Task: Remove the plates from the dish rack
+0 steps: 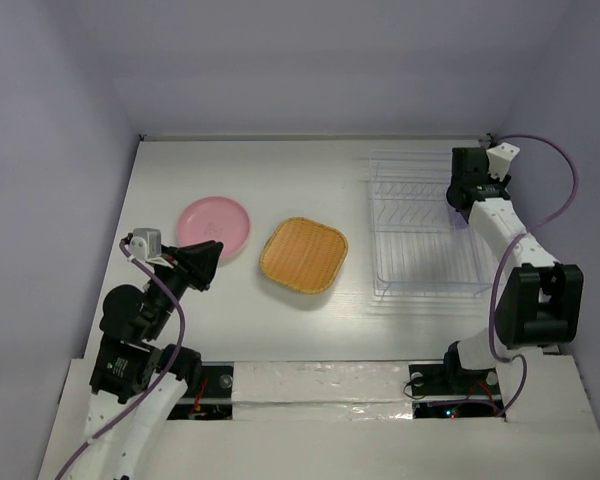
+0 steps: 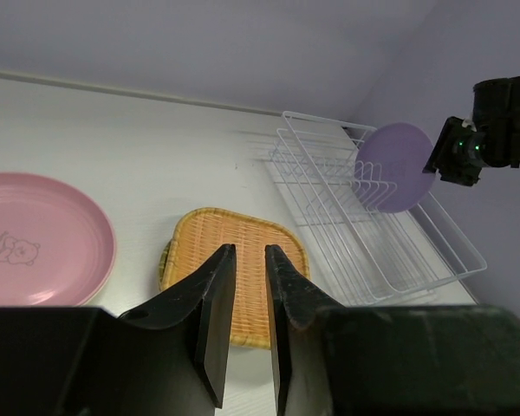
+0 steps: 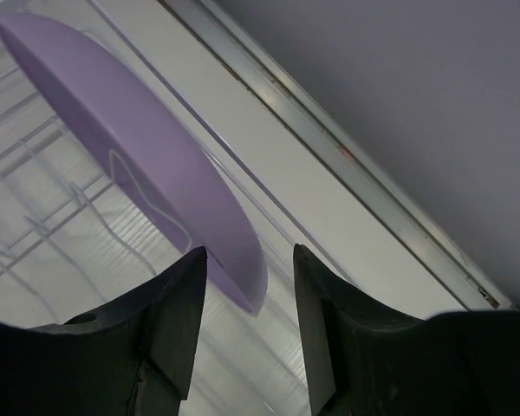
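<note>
Far right corner: purple plate (image 3: 130, 147) upright in rack (image 1: 425, 270), rim between right claw's (image 3: 249, 251) spread fingers; left claw (image 2: 250, 251) barely parted, empty.

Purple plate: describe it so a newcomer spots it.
The white wire dish rack sits at the right of the table. The purple plate stands on edge in it, the right gripper astride its rim. The pink plate and orange basket lie flat outside.
</note>
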